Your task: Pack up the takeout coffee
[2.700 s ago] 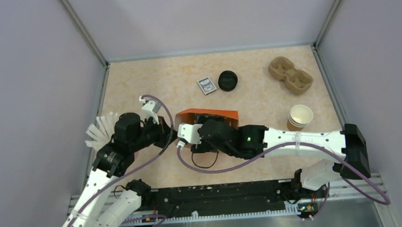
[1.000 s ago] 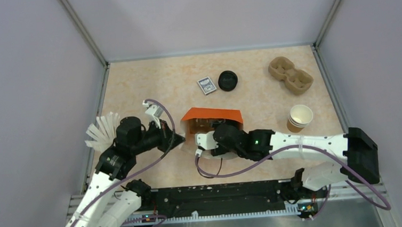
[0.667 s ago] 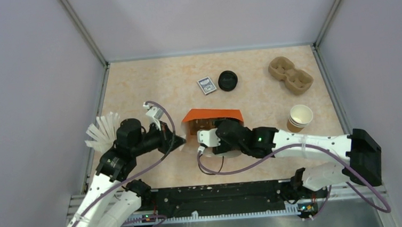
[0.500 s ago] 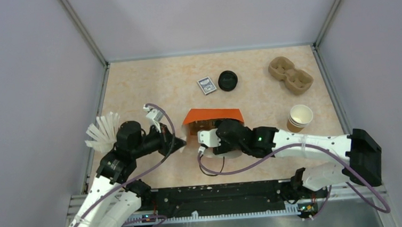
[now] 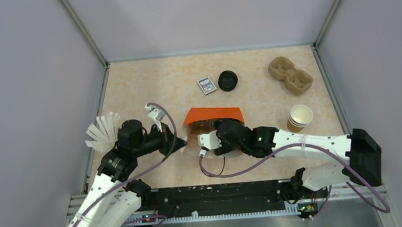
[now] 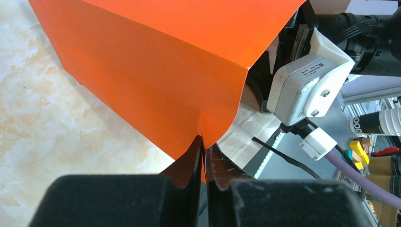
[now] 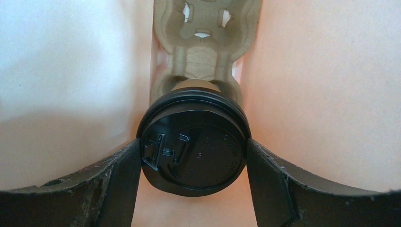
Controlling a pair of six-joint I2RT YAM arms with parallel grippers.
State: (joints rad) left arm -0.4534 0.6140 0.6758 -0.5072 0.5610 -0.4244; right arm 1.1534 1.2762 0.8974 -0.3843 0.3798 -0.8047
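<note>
Coffee (image 7: 194, 151) inside bag (image 6: 156, 71); both grippers engaged.
Left gripper (image 6: 203, 147) is pinched tight on the bag's edge. Right gripper (image 7: 194, 163) reaches into the bag, fingers (image 7: 118, 184) pressing both sides of the lidded coffee, which sits in a carrier (image 7: 205, 42) directly ahead.

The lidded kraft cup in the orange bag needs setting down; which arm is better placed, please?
Right, likely: the right gripper grips the black-lidded kraft paper cup by the lid; the left gripper pinches the orange paper bag.
</note>
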